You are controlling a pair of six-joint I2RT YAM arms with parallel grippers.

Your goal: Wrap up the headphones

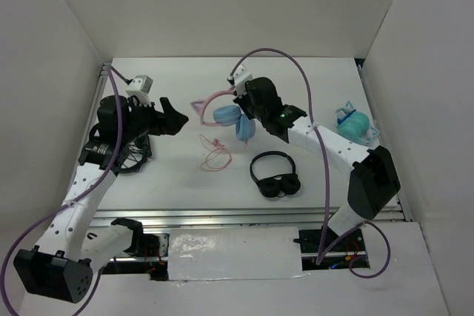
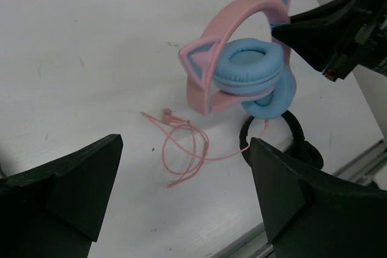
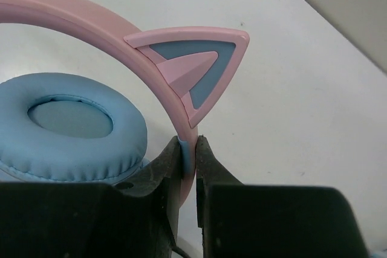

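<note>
Looking down from above, the headphones [image 1: 231, 118] hung above mid-table with the right gripper [image 1: 240, 98] clamped on their pink headband [image 1: 215, 96]. The thin cable [image 1: 216, 155] lay loose in a tangle near the left gripper [image 1: 176, 118], which was spread wide, empty and not touching it. A pull on the band could probably drag that tangle or bump the black headphones [image 1: 275, 175] close by. From the left wrist, the cable lay untouched beyond the spread fingers [image 2: 78, 191]. From the right wrist, the jaws pinched only the band's thin edge below a cat ear [image 3: 193, 67], so the hold might slip or twist.
</note>
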